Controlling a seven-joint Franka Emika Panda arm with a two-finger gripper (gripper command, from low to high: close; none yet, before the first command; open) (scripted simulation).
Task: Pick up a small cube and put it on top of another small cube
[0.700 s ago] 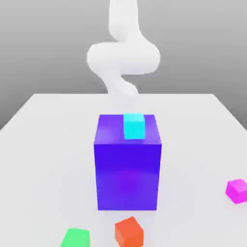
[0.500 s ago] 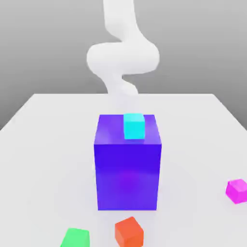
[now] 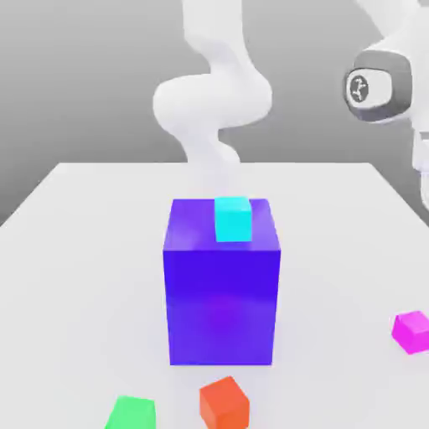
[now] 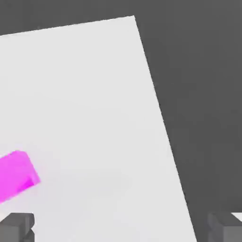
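Observation:
The small cube (image 3: pixel 411 331) is glossy magenta-pink and lies on the white table (image 3: pixel 84 251) near the exterior view's right edge. The hand view shows the same small cube (image 4: pixel 16 176) on the table below the hand, off to one side of the fingers. My gripper (image 4: pixel 121 229) is open, its two grey fingertips (image 4: pixel 16 227) far apart with nothing between them. The arm's wrist (image 3: pixel 379 86) hangs high at the exterior view's upper right, well above the magenta cube. A small cyan cube (image 3: pixel 233 219) rests on top of the big blue-purple block (image 3: pixel 222 293).
An orange-red cube (image 3: pixel 224 402) and a green cube (image 3: pixel 131 414) lie at the table's front, before the big block. The table's edge (image 4: pixel 160 123) runs close beside the magenta cube, with dark floor beyond it.
The arm has swung over, and its wrist has come into sight at the exterior view's upper right. None of the cubes has moved.

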